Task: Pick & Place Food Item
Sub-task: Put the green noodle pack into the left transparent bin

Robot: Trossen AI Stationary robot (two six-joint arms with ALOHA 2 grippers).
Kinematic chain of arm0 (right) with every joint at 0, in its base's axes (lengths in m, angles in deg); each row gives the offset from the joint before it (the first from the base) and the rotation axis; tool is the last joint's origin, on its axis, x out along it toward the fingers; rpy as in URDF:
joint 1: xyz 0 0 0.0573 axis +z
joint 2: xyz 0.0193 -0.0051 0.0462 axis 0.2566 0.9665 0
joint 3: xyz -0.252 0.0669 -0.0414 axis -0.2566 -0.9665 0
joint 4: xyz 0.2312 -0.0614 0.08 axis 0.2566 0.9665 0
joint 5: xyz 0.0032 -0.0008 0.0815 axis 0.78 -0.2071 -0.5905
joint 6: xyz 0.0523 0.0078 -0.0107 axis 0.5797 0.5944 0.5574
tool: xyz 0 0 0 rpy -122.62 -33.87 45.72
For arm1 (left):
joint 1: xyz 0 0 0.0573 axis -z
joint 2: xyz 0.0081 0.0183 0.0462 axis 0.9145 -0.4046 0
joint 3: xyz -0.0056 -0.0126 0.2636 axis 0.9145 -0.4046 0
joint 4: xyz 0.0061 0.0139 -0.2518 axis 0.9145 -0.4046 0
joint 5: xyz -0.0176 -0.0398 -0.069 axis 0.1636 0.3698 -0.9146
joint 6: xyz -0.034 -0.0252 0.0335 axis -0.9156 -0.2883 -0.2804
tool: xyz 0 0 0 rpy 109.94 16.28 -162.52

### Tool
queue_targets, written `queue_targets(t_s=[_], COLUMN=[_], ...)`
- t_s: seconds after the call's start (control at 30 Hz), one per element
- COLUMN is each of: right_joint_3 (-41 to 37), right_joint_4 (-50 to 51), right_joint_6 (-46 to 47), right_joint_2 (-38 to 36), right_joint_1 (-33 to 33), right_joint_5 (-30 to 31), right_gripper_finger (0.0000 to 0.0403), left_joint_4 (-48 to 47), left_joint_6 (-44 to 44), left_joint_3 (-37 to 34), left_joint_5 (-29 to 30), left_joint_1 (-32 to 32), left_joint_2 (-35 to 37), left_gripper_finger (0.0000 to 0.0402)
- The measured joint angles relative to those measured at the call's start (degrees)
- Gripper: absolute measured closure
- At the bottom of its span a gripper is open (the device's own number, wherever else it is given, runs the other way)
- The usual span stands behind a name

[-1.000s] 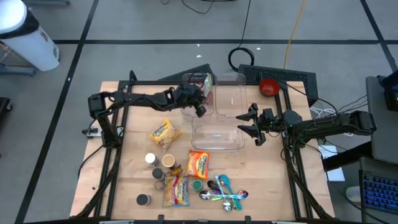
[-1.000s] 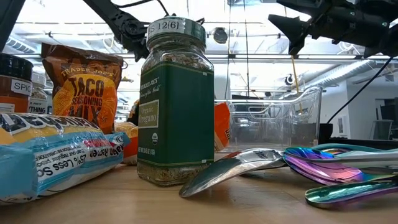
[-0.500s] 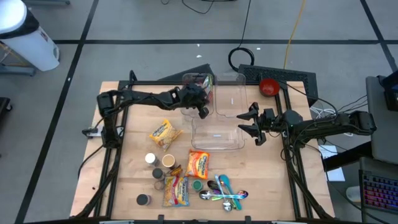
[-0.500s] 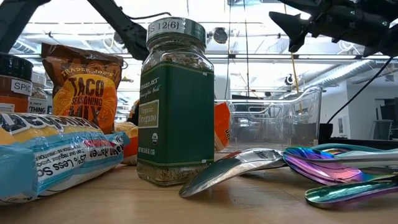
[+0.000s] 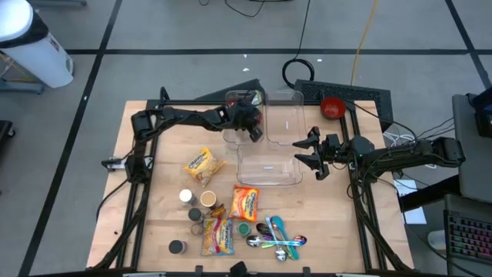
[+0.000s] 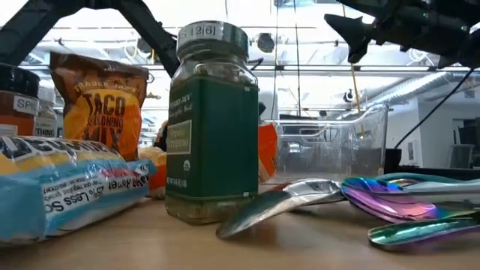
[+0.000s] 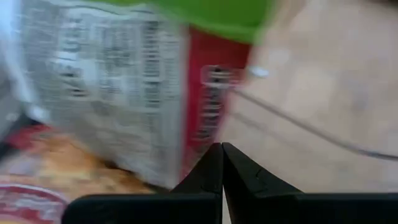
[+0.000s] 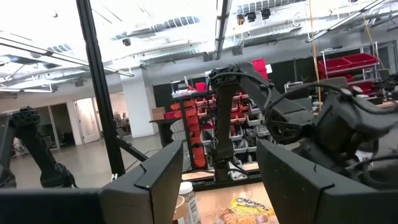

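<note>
- A green-labelled oregano jar [image 6: 211,124] stands upright on the wooden table [image 5: 154,223], close to the low camera.
- Shiny iridescent spoons [image 5: 278,240] lie in a heap near the table's front edge, just beside the jar.
- A red bowl [image 5: 332,107] sits on the table near its far right corner.
- A coiled black cable [image 5: 298,71] lies on the floor behind the table.
- A white cylinder [image 5: 34,46] stands on the floor, well apart from the table at far left.
</note>
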Motion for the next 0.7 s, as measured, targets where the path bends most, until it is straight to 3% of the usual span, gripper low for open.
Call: queue_targets(t_s=[0.5,0.7], right_joint_3=[0.0,0.0], right_joint_4=[0.5,0.6], right_joint_6=[0.0,0.0], right_joint_2=[0.0,0.0], right_joint_1=[0.0,0.0], right_joint_5=[0.0,0.0], right_gripper_finger=[0.0206,0.0206], left_joint_4=[-0.9,-0.5], left_joint_6=[-3.3,-9.3], left_joint_3=[-0.2,-0.2], left_joint_5=[7.1,9.4], left_joint_1=[0.3,0.4], left_joint_2=[-0.1,-0.1], left_gripper_finger=[0.0398,0.0397])
